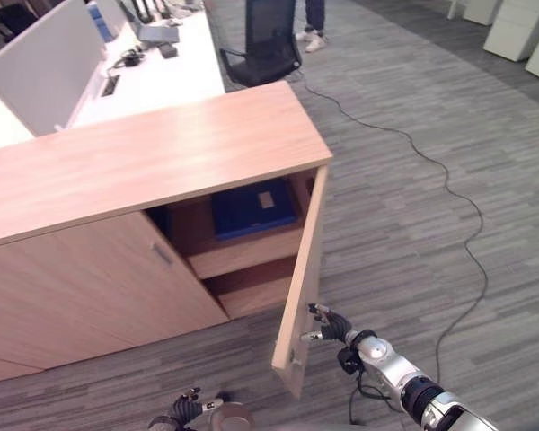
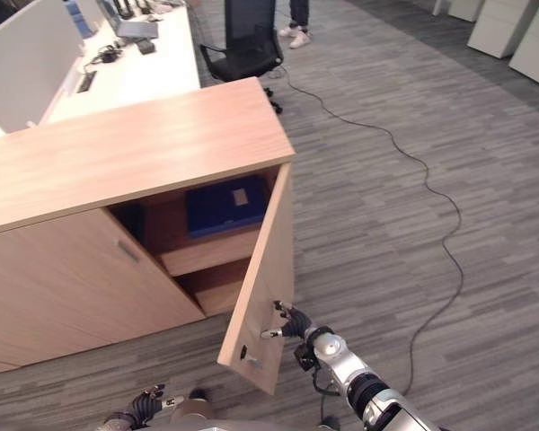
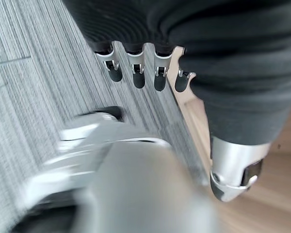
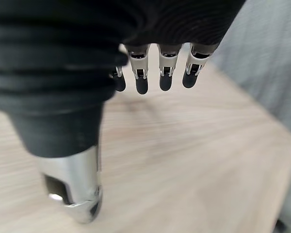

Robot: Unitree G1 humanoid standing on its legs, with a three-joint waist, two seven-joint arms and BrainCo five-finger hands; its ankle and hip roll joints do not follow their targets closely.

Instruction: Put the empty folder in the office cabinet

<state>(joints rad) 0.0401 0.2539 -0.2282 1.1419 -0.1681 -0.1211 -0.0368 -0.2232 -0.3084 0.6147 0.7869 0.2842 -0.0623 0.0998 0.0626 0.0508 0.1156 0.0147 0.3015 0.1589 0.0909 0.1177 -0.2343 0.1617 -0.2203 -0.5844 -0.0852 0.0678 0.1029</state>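
While the light wooden door of the low wood-grain office cabinet stands swung out toward the near right, the flat dark-blue folder is seen lying on the upper shelf inside — free of both hands. The right hand is placed against the outer face of the door near its lower edge, its fingers loosely extended and holding nothing. The left hand is held low at the near edge above the grey striped carpet, fingers relaxed and empty. A black office chair and a white desk surface are seen at the far side.
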